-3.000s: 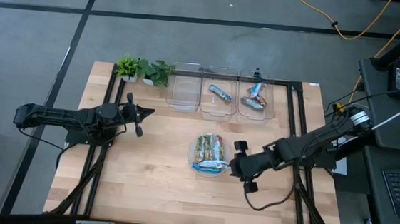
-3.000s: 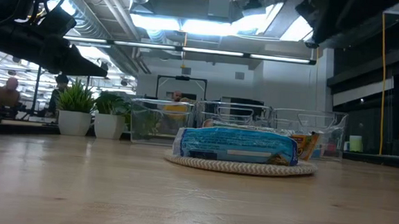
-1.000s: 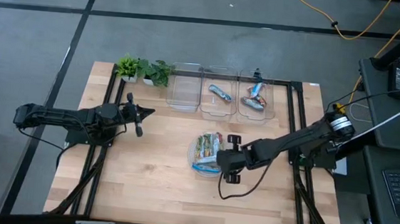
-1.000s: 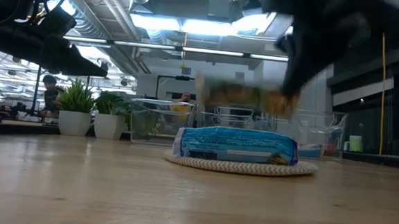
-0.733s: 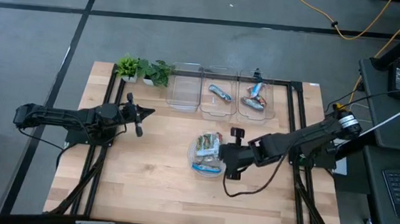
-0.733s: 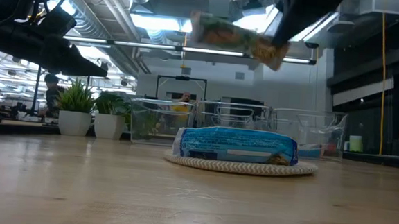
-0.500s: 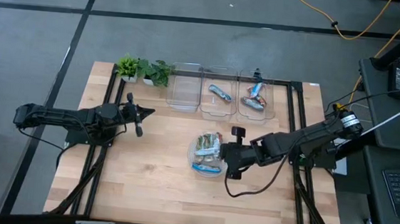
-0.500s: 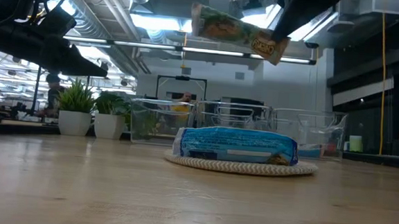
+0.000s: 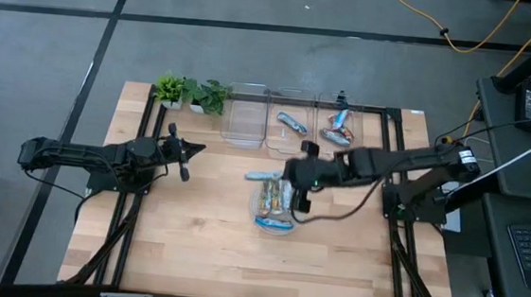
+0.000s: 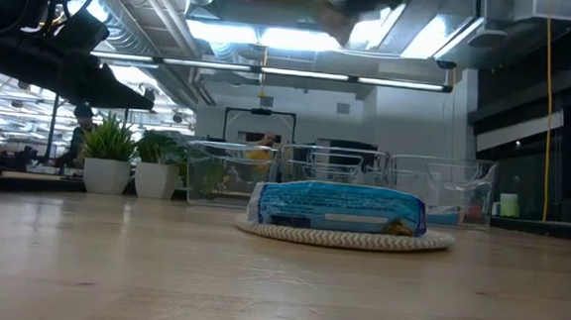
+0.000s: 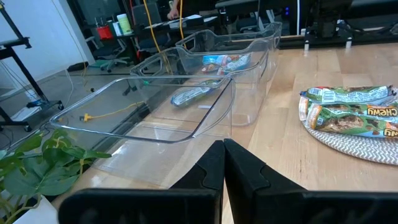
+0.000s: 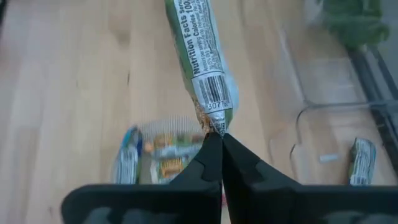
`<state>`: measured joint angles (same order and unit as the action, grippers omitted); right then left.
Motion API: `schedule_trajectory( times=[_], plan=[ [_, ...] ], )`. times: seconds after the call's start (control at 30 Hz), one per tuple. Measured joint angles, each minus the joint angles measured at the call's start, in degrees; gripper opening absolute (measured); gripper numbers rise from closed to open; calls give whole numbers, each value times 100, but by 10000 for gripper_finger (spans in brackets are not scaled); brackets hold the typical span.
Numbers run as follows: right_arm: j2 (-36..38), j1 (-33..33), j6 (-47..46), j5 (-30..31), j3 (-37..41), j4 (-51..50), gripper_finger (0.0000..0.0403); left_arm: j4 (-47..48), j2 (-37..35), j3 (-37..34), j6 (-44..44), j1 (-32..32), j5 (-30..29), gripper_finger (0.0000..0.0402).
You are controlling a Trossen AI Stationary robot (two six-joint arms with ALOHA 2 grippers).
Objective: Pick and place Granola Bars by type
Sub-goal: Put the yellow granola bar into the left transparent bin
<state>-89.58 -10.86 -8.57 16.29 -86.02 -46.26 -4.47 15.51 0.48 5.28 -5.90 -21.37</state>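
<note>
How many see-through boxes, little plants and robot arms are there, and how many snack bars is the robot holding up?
Clear boxes: 3
Plants: 2
Robot arms: 2
Granola bar held up by the right gripper: 1
Total: 8

Wooden table (image 9: 193,228), plants (image 9: 191,92), bins (image 9: 291,132), plate (image 9: 258,212)
</note>
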Motion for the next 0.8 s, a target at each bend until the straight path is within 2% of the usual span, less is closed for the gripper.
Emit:
schedule_trajectory(
  times=[0.2,0.37,0.53,0.67,0.8],
  plan=[
    [-214,678,318,-143,-1024,-794,2,0,0,1,0,1,-2,4],
    [-748,1288,487,-147,-2209,-1576,2,12,2,0,0,-1,0,4],
    [-1296,1714,728,-453,-3273,-1799,2,11,2,1,0,-1,-2,4],
    [-1624,1890,873,-565,-3769,-1834,4,0,1,0,0,-1,0,4],
    [-1862,2008,957,-607,-3893,-1789,6,0,1,-1,0,1,0,4]
  ],
)
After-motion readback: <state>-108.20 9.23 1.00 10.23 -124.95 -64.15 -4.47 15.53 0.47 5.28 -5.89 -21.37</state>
